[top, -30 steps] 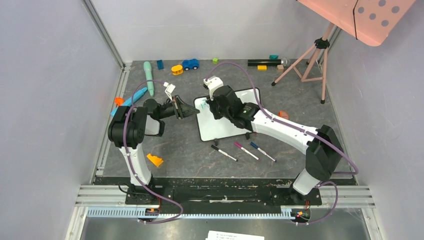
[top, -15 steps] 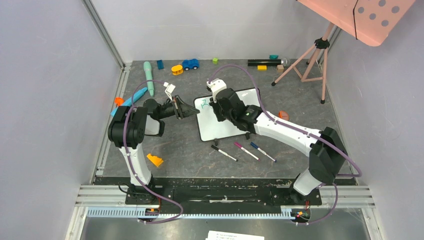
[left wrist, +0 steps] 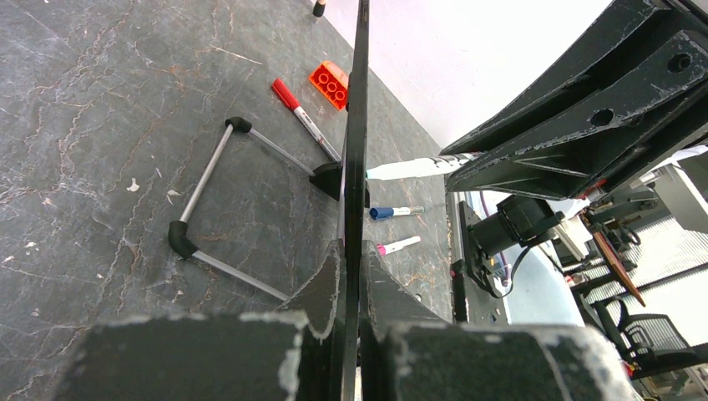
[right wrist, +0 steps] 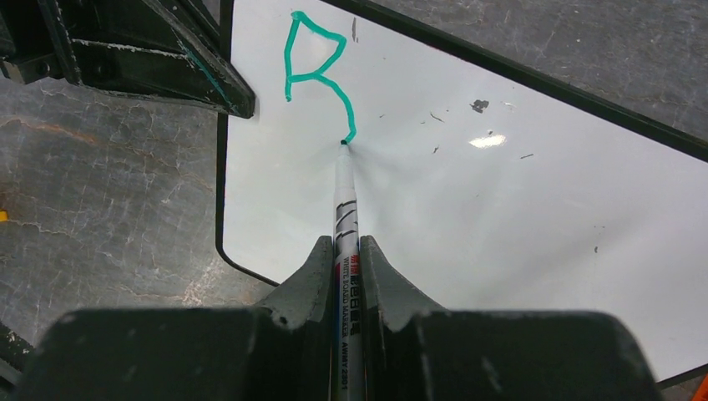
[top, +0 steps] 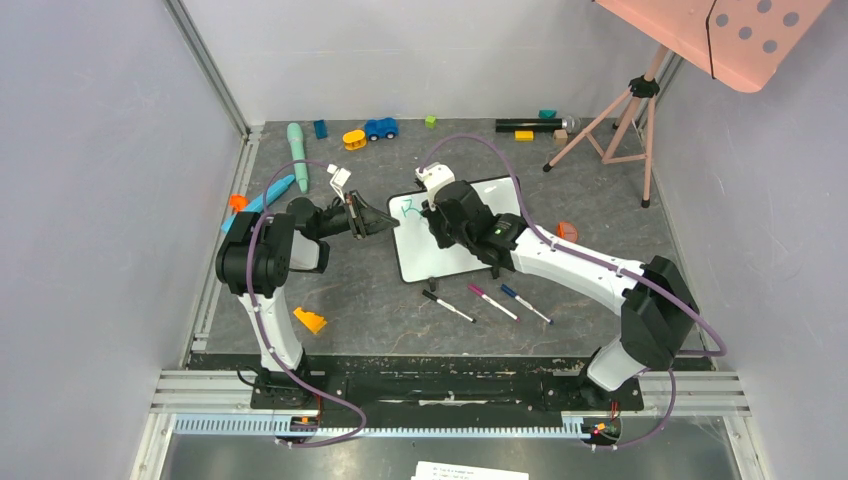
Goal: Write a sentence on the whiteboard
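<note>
From above, the black wrist of the right arm (top: 465,215) covers the middle of the small black-framed whiteboard (top: 425,255) and hides the white marker pen (right wrist: 345,200), and the teal-green handwritten mark (top: 408,208) by the board's far left corner is a letter R. The right wrist view cuts the board off at the picture's right and bottom edges, and the left wrist view shows it only edge-on, writing face unseen.

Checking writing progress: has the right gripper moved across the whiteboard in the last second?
Yes. The right gripper shifted slightly rightward along the whiteboard, drawing a teal letter.
</note>
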You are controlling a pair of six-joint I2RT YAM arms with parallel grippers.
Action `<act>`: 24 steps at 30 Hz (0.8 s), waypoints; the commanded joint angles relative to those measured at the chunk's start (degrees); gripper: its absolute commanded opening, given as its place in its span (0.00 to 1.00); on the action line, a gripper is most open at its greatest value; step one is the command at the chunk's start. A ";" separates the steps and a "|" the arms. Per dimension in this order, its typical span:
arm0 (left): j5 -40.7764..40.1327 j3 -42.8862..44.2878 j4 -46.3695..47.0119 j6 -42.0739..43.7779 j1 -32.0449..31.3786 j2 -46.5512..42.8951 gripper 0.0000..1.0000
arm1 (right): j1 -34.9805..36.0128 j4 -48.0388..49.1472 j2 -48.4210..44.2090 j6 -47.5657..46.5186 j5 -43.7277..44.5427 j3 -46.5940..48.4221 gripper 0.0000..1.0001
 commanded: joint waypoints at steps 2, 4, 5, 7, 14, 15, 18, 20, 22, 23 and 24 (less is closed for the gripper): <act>1.32 -0.41 4.31 1.66 -0.25 -2.25 0.02 | -0.59 1.79 -0.42 -0.44 -2.02 -0.57 0.00; 1.34 -0.40 4.31 1.66 -0.26 -2.25 0.02 | -0.58 2.02 -0.18 -0.45 -2.64 -0.48 0.00; 1.33 -0.40 4.31 1.62 -0.25 -2.25 0.02 | -0.57 2.11 -0.11 -0.48 -2.84 -0.39 0.00; 1.37 -0.38 4.31 1.66 -0.26 -2.32 0.02 | -0.59 2.33 0.19 -0.46 -3.08 -0.04 0.00; 1.32 -0.36 4.31 1.66 -0.28 -2.25 0.02 | -0.59 2.68 1.66 -0.50 -4.62 1.94 0.00; 1.33 -0.41 4.31 1.66 -0.26 -2.32 0.02 | -0.56 2.72 1.85 -0.48 -4.87 2.27 0.00; 1.32 -0.37 4.31 1.66 -0.26 -2.25 0.02 | -0.58 2.83 2.82 -0.44 -5.53 3.32 0.00; 1.34 -0.38 4.31 1.62 -0.25 -2.31 0.02 | -0.59 2.94 3.43 -0.45 -5.97 3.98 0.00; 1.32 -0.41 4.31 1.66 -0.26 -2.26 0.02 | -0.51 2.87 3.91 -0.42 -6.25 4.63 0.00; 1.33 -0.39 4.31 1.66 -0.26 -2.30 0.02 | -0.46 2.89 4.08 -0.43 -6.27 5.10 0.00; 1.32 -0.34 4.31 1.66 -0.26 -2.30 0.02 | -0.46 2.94 4.16 -0.43 -6.23 5.33 0.00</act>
